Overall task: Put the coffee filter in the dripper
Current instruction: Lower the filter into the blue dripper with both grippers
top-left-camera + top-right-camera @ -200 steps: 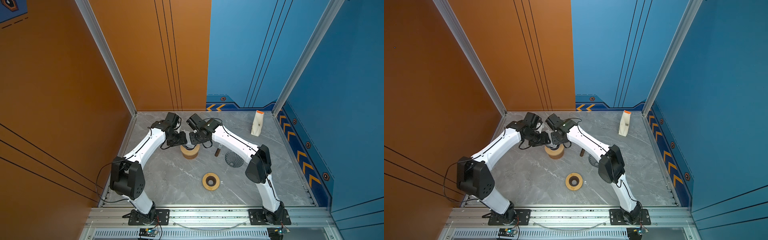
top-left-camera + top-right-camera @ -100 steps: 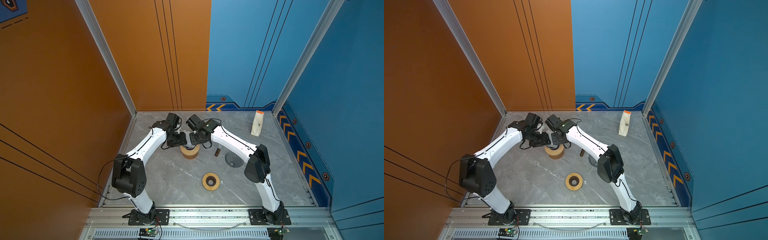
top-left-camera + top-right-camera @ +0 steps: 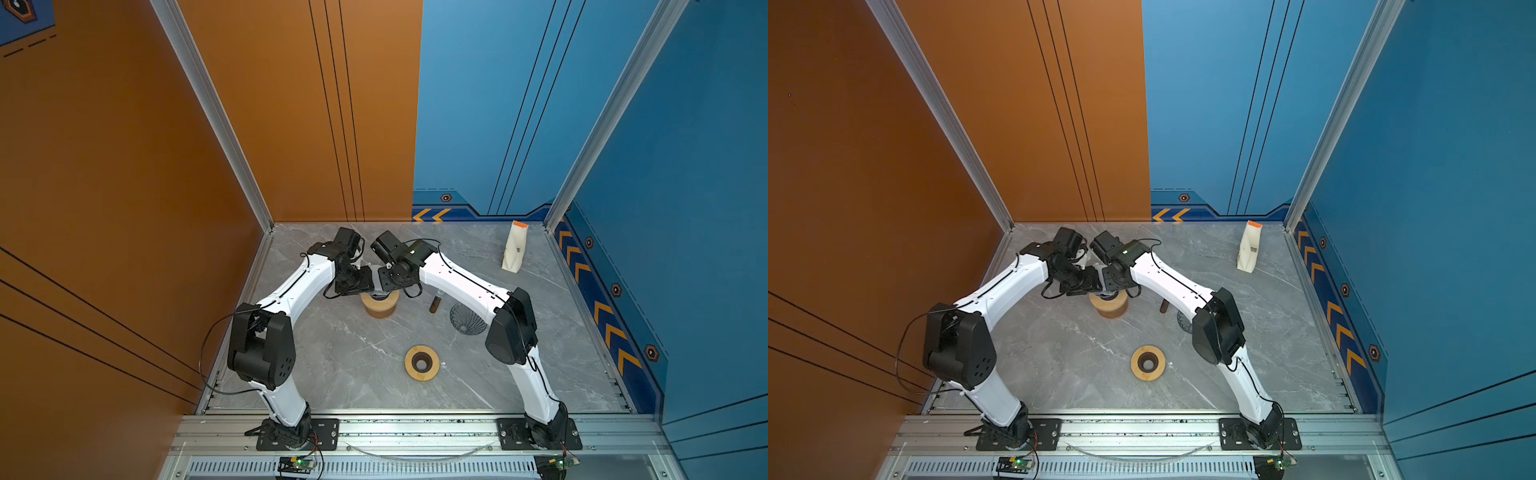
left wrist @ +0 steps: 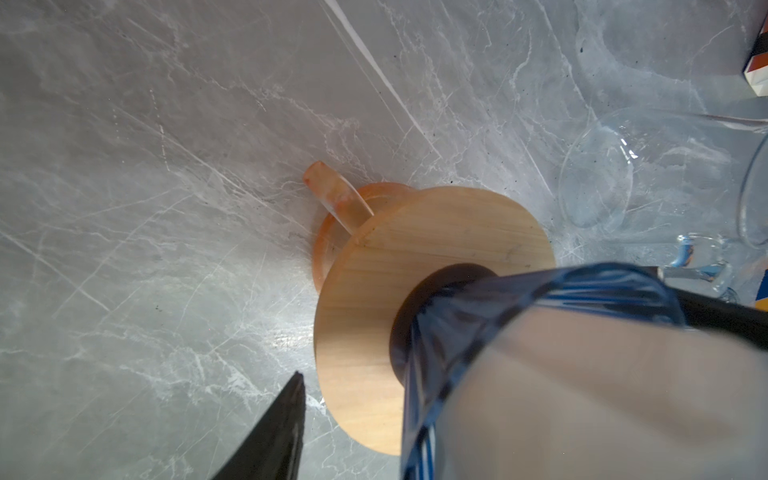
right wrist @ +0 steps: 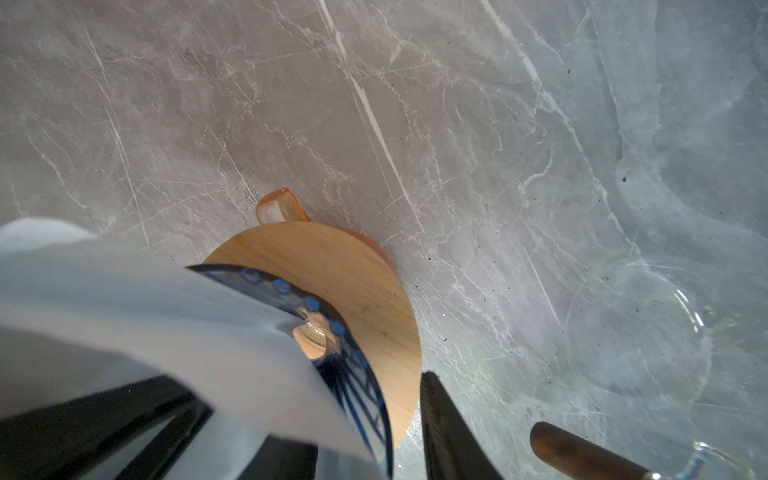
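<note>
Grey marble tabletop [image 3: 353, 353] holds an orange mug [image 4: 332, 199] topped by the blue dripper [image 4: 465, 324], with the white filter [image 5: 145, 299] partly inside it: the seating step, I judge. The right gripper [image 5: 299, 395] straddles the rim, jaws apart, filter draped over one finger; the left gripper [image 3: 370, 289] brackets the cone, jaws apart. Next, press the filter flat.
</note>
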Motion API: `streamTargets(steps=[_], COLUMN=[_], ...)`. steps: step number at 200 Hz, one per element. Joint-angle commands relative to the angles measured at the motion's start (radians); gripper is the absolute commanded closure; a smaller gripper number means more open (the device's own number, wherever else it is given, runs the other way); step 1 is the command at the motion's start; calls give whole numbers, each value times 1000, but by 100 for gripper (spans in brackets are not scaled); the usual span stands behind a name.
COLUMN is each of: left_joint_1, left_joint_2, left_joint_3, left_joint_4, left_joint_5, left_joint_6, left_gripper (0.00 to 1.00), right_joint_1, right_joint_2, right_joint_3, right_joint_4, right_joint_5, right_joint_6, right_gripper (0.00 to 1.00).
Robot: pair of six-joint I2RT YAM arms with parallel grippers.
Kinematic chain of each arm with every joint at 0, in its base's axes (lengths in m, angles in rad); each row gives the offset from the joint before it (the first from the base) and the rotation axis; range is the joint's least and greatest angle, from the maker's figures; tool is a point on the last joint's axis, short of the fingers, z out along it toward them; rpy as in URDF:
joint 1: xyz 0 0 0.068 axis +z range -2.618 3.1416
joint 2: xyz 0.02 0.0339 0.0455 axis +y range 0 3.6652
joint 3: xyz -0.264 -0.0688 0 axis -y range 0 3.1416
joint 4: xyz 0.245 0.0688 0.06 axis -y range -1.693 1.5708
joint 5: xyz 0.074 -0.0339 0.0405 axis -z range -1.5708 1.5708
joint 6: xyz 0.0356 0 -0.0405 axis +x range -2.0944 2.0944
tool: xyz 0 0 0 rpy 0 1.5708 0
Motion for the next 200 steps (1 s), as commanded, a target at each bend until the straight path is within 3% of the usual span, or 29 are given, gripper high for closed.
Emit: streamTargets(steps=[1,200], left_joint_1=[10,3], left_joint_2=[9,3], left_joint_3=[28,41], left_joint_4=[-21,-21], left_joint_5=[5,140], left_joint_6=[19,1], left_gripper=[47,45], right_joint_1=[-5,-20], right_joint_2=[27,9], right_joint_3=[24,46], right_joint_4=[-29,-34], right_joint_5=[38,-74], right_joint_6=[-17,-2], right_gripper=[61,60])
